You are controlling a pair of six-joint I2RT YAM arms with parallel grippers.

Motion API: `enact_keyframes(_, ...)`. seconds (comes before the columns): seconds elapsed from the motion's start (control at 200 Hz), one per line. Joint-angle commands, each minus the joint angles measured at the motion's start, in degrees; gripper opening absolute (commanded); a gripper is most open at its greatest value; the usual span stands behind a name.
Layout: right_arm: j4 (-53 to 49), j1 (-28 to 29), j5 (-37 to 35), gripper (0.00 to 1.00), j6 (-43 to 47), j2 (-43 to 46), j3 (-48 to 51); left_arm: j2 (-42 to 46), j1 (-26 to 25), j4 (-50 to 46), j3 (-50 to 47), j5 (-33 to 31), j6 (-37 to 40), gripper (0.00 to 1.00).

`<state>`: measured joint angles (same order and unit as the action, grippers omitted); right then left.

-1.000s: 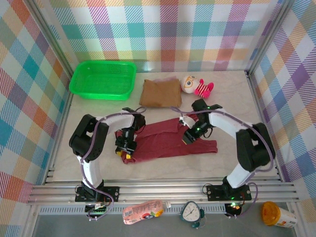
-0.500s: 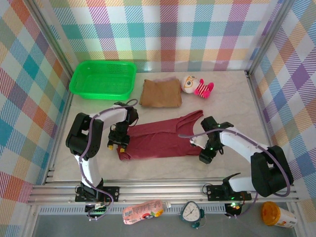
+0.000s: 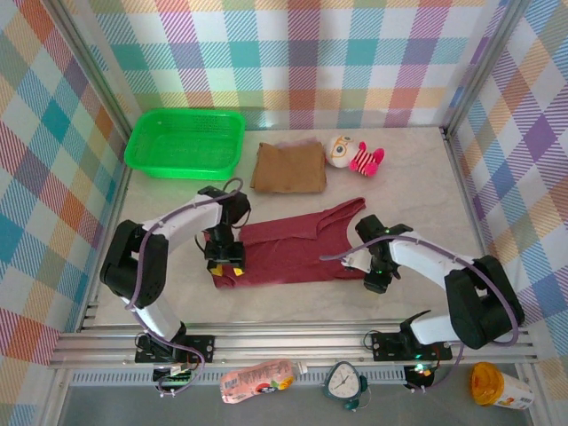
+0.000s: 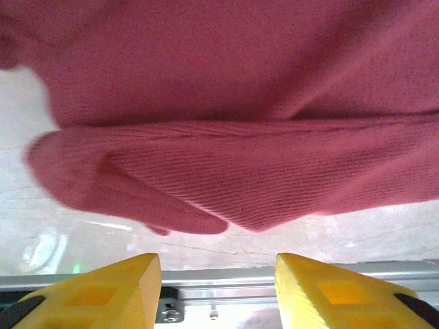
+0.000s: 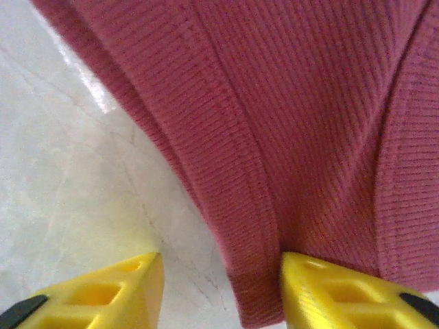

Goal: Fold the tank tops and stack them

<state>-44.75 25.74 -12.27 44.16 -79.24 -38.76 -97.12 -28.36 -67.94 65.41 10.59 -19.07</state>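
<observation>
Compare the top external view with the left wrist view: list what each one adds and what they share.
Top external adds: the green basket, the tan tank top, the striped plush toy and the right arm reaching to the right end of the maroon tank top. Left wrist adds: the ribbed knit and doubled-over edge of that top, and the yellow left fingers standing apart with nothing between them. Shared: the maroon tank top lying on the pale marbled table.

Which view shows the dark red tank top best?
Top external: the whole dark red tank top lies there, spread out. Left wrist shows its folded end close up; right wrist, a ribbed edge.
</observation>
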Motion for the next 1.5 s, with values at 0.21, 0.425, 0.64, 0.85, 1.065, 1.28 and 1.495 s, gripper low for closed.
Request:
enact_keyframes(0.21,-0.58,0.02,0.41,0.12,-1.6,-1.82,-1.84,-4.62,-1.26,5.26,-4.94,3.43,-0.7,0.47)
enact_keyframes(0.425,-8.61,-2.0,6.14,0.06,-2.45,-1.08,-8.38,-5.01,0.71,2.59,-4.15,-0.33,2.64,0.47)
enact_keyframes(0.64,-14.93,-5.53,13.81,0.06,-2.3,-7.62,-17.14,-5.75,3.39,2.18,-2.63,-0.24,3.89,0.47)
enact_keyframes(0.85,-17.34,-8.69,14.87,0.1,-2.13,-18.28,-26.44,-5.16,5.28,0.31,-1.25,-1.37,5.94,0.47)
enact_keyframes(1.065,-13.57,-9.57,12.91,0.18,-2.85,-25.93,-29.4,-5.99,6.71,-0.88,6.03,-3.85,8.52,0.48)
enact_keyframes(1.28,-11.74,-10.91,8.22,0.27,-3.45,-28.03,-28.88,-9.76,10.31,4.78,10.18,-8.38,11.39,0.48)
enact_keyframes(1.495,-9.98,-12.1,2.51,0.3,-5.46,-29.15,-27.16,-15.63,11.75,7.41,12.03,-6.42,13.18,0.47)
